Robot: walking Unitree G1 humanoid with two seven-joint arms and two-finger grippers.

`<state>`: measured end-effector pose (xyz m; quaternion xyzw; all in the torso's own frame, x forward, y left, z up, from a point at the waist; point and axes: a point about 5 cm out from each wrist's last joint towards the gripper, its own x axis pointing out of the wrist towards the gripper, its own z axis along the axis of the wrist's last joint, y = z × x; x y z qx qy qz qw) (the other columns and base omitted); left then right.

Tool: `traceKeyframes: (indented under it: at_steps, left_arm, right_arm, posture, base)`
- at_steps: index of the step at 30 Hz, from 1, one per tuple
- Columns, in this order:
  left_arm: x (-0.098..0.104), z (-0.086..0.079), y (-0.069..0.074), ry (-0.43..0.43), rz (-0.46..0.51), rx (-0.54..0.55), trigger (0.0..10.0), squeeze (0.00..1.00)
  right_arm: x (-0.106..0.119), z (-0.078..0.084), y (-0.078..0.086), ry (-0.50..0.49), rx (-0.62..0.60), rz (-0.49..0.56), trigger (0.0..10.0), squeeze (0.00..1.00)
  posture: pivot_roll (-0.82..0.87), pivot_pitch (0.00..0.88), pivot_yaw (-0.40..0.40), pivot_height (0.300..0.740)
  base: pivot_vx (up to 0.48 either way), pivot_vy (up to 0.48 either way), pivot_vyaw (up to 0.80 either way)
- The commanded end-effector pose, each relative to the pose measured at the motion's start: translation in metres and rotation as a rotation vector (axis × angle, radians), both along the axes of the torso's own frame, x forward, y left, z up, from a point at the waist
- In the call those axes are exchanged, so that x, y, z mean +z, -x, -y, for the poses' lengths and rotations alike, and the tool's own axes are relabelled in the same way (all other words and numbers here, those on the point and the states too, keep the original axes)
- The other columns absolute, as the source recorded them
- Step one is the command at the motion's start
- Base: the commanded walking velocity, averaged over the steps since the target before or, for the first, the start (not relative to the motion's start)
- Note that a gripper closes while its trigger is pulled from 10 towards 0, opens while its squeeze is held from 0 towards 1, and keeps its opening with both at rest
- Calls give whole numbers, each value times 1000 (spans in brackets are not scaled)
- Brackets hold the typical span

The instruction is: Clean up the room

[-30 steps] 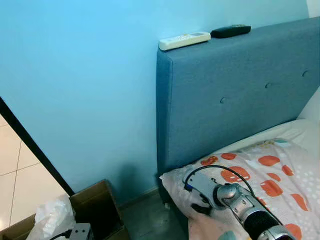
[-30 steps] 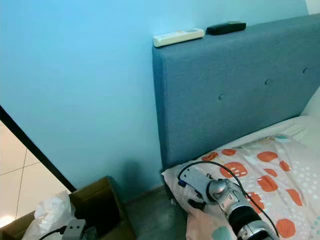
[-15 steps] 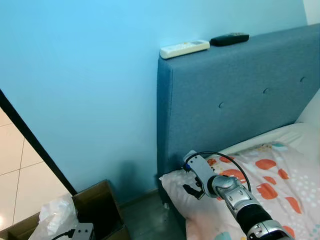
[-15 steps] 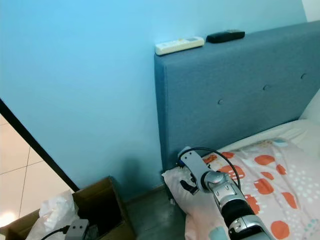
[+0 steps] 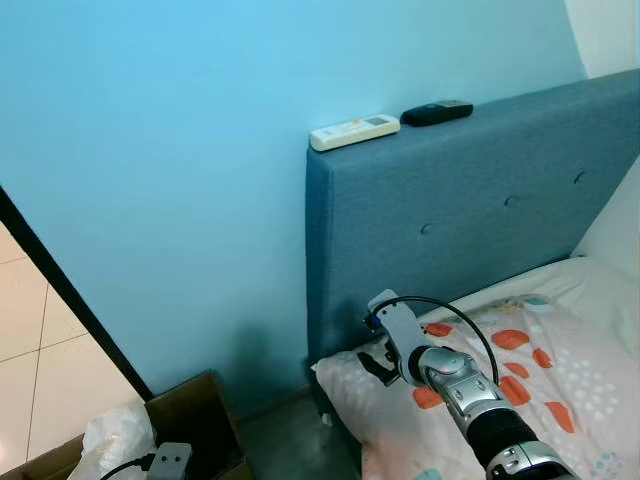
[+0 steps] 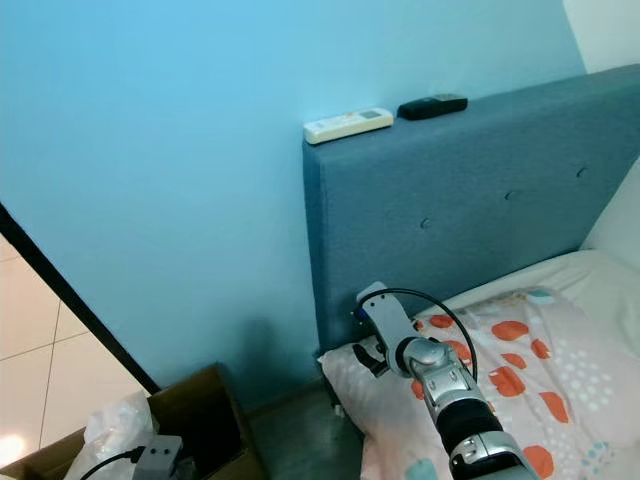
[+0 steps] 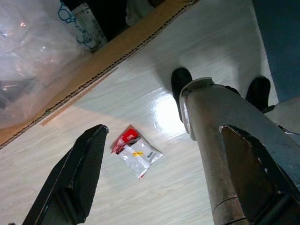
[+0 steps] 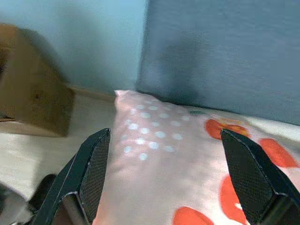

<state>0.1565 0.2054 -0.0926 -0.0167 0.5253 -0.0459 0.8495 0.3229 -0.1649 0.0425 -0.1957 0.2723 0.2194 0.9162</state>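
Right gripper [image 8: 164,183] nearest, raised over the corner of the bed, fingers [image 8: 91,171] spread wide apart with nothing between them. Seen from the head as a silver forearm with a looped black cable, reaching forward to the near end of the pink pillow [image 5: 400,420]. Directly under the open fingers, that pillow: pale pink with white dots and orange-red patches, lying on the bed and pushed up against the blue headboard [image 5: 450,210].

Left gripper [image 7: 159,183] hanging low by the floor, fingers likewise set well apart and holding nothing. Below it on the pale wood floor [image 7: 140,197], a small clear wrapper with a red end [image 7: 136,151], lying loose between the two finger tips as framed by the wrist camera, not touched by either. Beside it a grey robot leg [image 7: 220,154] with two black feet. Just beyond the wrapper, the edge of a cardboard box [image 7: 108,56] with crumpled clear plastic [image 7: 33,61] inside.

Same brown box [image 6: 195,415] at the foot of the blue wall [image 5: 160,170], left of the bed, white plastic spilling out of it.

Farther back and higher, on top of the headboard: a white remote [image 5: 354,131] near the end, a black remote [image 5: 436,112] just beside it. At the far right, a white side wall meeting the headboard.
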Motion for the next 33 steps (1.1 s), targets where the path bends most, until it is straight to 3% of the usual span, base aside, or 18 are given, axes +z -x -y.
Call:
traceKeyframes:
  at_steps: [1, 5, 13, 25, 33]
  left_arm:
    - [0, -2, -1, 1, 4, 14, 10000, 0]
    - [2, -2, -3, 1, 14, 34, 10000, 0]
    - [2, -4, -4, -28, 8, 19, 10000, 0]
    - [3, -5, -6, -40, 15, 12, 10000, 0]
    - [2, -5, -4, -64, 14, -52, 10000, 0]
  right_arm:
    - [-3, 0, 0, 19, -17, 8, 10000, 0]
    - [-4, 1, -1, 24, -49, 14, 10000, 0]
    - [-8, -1, 0, 17, -60, 14, 10000, 0]
    - [-8, -1, 0, 19, -65, 22, 10000, 0]
    - [-3, 0, -4, 19, -71, 73, 10000, 0]
  posture:
    - [38, 25, 20, 740]
    - [41, 21, 22, 740]
    - [41, 18, 29, 740]
    - [41, 16, 30, 740]
    - [39, 20, 29, 740]
  base:
    - [0, 0, 0]
    - [0, 74, 0]
    - [0, 473, 0]
    - [0, 0, 0]
    - [0, -465, 0]
